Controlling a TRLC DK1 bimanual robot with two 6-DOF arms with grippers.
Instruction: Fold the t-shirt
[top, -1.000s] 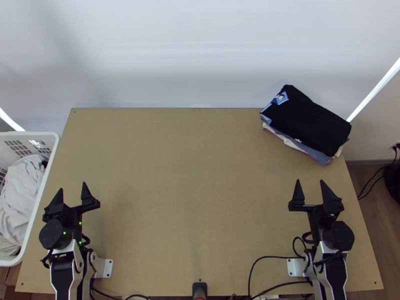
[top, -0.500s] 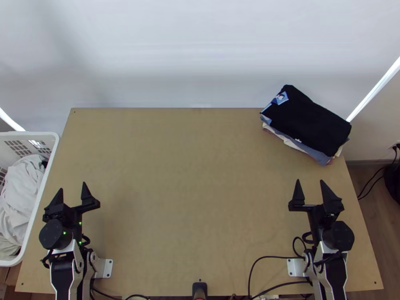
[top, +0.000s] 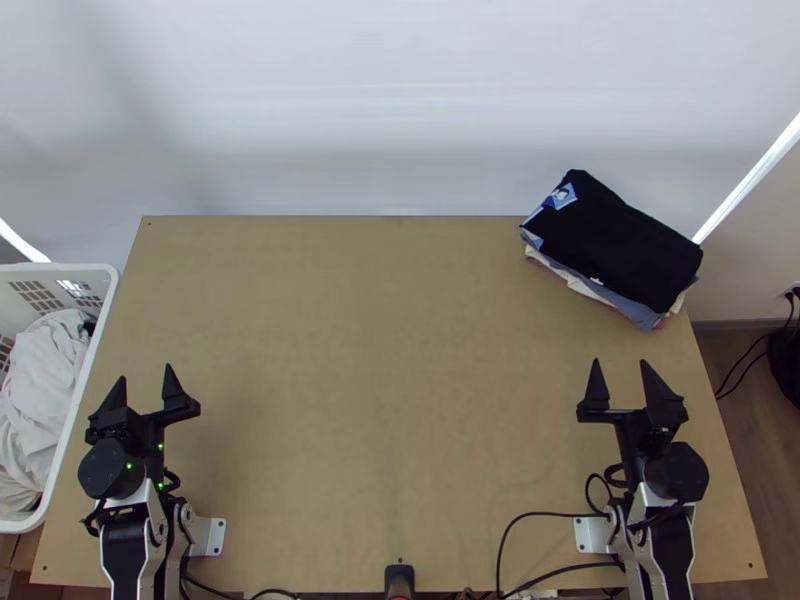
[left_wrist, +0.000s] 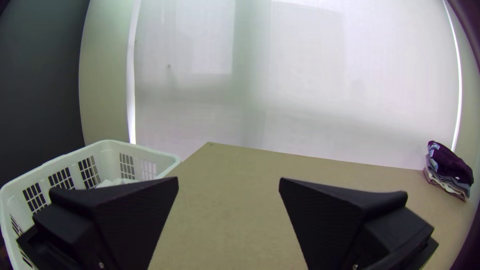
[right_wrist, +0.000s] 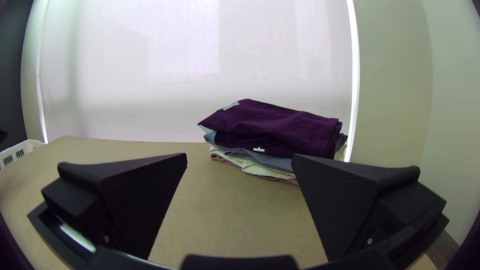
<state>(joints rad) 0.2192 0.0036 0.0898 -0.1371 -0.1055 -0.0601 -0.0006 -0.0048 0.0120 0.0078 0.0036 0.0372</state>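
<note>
Hanging above the near side of the table (top: 380, 400), one left gripper (top: 145, 372) and one right gripper (top: 620, 361) are held with fingers spread. Beside its left edge, pale cloth (top: 45, 380) is held by one basket (left_wrist: 112, 157). At its far right corner, one dark, folded t-shirt (top: 610, 240) is stacked on folded garments (top: 625, 304).

No readable text, labels, numbers or signs.

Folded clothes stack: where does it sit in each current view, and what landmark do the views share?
Top view: folded clothes stack, table's far right corner.
Left wrist view: stack, small, across the table.
Right wrist view: stack, larger, beyond right gripper.
Landmark: white basket.
</note>
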